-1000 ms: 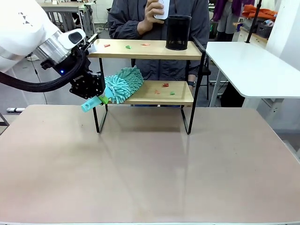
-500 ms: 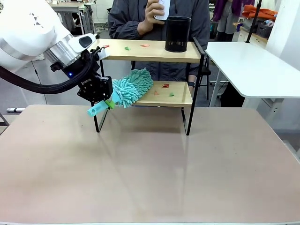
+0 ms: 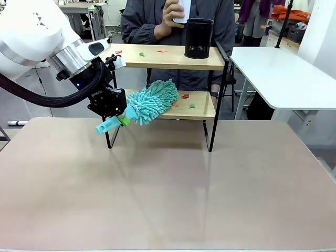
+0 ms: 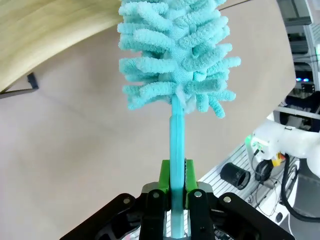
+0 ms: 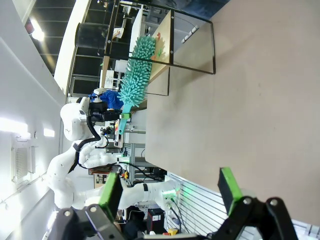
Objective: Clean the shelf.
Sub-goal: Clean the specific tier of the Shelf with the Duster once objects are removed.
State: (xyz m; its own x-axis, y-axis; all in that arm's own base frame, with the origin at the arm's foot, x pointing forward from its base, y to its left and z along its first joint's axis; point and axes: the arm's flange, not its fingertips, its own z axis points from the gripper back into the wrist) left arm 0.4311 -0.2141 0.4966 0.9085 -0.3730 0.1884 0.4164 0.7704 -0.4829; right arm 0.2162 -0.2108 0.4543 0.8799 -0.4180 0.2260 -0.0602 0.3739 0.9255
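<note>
Left gripper is picked up first, at the left of the front view, with its jaws clamped on the teal handle of a duster. The handle's butt end is seen poking out down and to the left, beyond the fingers. In the left wrist view the grip is confirmed: the slim stem is pinched between the green pads, and the fluffy head is held straight out ahead.

Moving right, the shelf is found standing on the far part of the tan table, its four thin black legs planted on the surface and a person seated behind it. The duster head is pushed in between the two boards, tilted up to the right over the left half of the lower board. Whether the wood is actually being pressed cannot be told.

Small red and green scraps are scattered on the lower board just right of the head, and more scraps are seen on the top board. A black mesh cup is stood upright on the top board's right end. Above it, something white is held in the person's hand.

Over in the right wrist view, the right gripper is shown with its jaws wide apart, nothing between them, above bare tabletop well away from the shelf.
</note>
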